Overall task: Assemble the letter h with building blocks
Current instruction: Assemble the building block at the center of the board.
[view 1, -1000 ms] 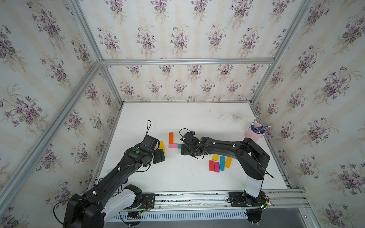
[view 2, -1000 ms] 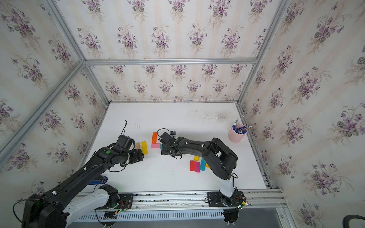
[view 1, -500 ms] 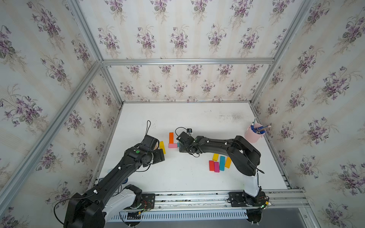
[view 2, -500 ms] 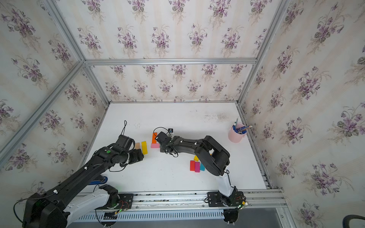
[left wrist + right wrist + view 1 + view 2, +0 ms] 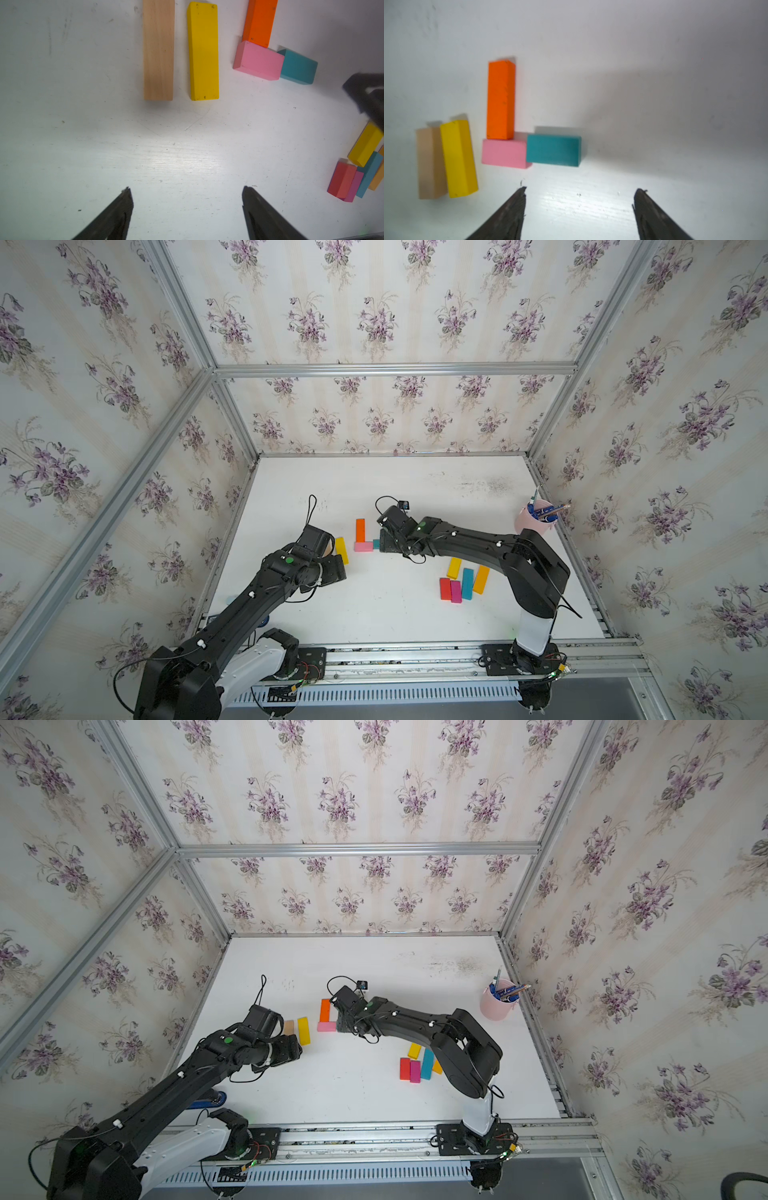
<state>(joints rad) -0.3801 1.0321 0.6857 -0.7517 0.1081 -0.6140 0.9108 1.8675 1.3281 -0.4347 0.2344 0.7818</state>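
- Building blocks [image 5: 456, 590], smooth painted wooden bars, lay flat mid-table; orange bar [image 5: 501, 99], pink bar [image 5: 504, 153], teal bar [image 5: 553, 150] touched, L-shaped.
- Table [image 5: 166, 145] white, scuffed; floral wallpaper [image 5: 374, 323] around.
- Left claw [image 5: 186, 187] and right claw [image 5: 581, 189] gaped, empty.

Orange bar [image 5: 360, 529] abuts pink block [image 5: 363, 546] at twelve o'clock, teal block [image 5: 553, 150] touches its three, yellow bar [image 5: 304, 1030] and tan bar [image 5: 289, 1027] lie parallel at nine.

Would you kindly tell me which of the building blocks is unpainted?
The tan bare-wood rectangular bar, lying parallel beside the long yellow wooden bar with a small gap between them; it alone shows wood grain instead of paint.
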